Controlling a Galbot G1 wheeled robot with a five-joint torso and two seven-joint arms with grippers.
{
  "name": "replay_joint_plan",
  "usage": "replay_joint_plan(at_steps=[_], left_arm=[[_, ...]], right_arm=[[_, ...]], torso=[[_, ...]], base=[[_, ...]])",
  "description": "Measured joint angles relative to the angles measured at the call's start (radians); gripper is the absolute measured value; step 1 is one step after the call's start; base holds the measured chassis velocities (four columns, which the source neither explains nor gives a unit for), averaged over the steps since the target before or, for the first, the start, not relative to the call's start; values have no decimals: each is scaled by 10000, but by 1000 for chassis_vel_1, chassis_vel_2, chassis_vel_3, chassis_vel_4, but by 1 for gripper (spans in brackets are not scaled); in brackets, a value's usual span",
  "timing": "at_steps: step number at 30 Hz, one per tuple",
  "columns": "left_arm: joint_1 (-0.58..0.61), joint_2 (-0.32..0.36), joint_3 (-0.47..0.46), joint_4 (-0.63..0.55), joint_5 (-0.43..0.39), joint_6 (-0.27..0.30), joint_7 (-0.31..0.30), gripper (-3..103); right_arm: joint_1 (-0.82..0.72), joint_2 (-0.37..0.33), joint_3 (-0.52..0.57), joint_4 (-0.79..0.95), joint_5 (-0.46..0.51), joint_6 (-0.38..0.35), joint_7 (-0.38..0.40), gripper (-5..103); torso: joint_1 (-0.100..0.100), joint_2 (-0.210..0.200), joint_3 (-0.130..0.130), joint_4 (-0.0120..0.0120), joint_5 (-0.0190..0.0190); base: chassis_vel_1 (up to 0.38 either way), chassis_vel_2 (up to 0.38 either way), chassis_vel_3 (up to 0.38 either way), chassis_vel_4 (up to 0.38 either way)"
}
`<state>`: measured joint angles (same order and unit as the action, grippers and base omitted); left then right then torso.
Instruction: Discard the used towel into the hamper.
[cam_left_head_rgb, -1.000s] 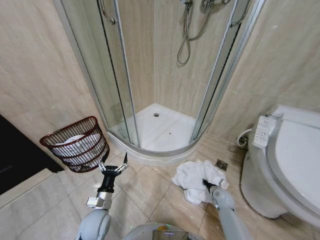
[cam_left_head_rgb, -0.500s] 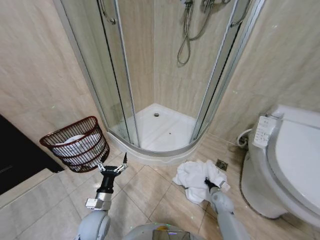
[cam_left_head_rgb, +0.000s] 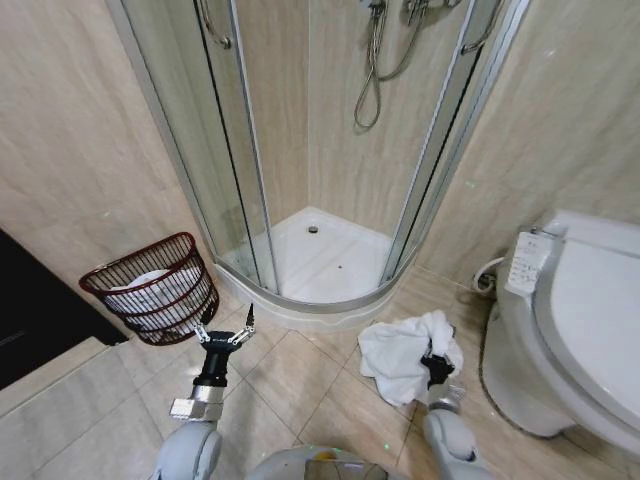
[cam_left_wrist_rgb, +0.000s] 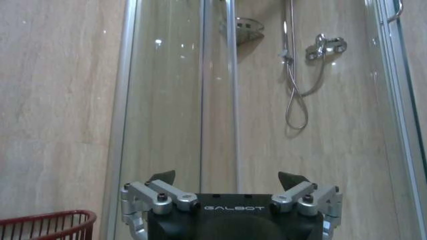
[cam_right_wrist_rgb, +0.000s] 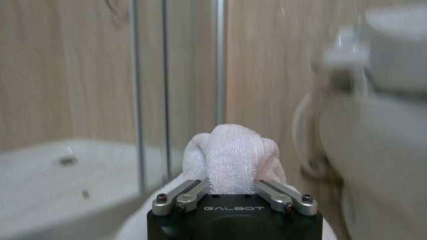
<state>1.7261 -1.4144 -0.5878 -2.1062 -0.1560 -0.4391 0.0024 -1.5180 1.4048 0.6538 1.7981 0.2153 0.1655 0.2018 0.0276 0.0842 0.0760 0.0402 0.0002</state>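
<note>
Right gripper (cam_left_head_rgb: 437, 368) jaws pinching a fold of the white towel (cam_left_head_rgb: 402, 352), most of it on the floor by the toilet (cam_left_head_rgb: 580, 320). Left gripper (cam_left_head_rgb: 226, 333) low near the hamper (cam_left_head_rgb: 152, 288), jaws spread wide and holding nothing. Grab done; lifting, carrying across to the hamper and dropping in all left to do.

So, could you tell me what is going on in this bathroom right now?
The robot is picking a white towel up off the tiled floor between the shower and the toilet. Its right gripper is shut on a bunched fold of the towel, while most of the cloth lies on the floor. The left gripper hangs open beside the hamper, which stands by the shower door and already holds something white.
</note>
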Motion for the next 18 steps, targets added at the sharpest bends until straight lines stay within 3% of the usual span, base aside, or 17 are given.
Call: replay_joint_plan(at_steps=[10, 18], left_arm=[[16, -184, 76, -95, -177, 84, -125, 100], [72, -146, -30, -268, -363, 242, -121, 100]], right_arm=[[-1483, -382, 526, 3960, 413, -717, -433, 7], [-2637, -150, 162, 6206, -375, -756, -727, 7]], torso=[[0, 1, 0, 0, -1], [0, 1, -1, -3, -4]], base=[[0, 0, 0, 0], [0, 0, 0, 0]])
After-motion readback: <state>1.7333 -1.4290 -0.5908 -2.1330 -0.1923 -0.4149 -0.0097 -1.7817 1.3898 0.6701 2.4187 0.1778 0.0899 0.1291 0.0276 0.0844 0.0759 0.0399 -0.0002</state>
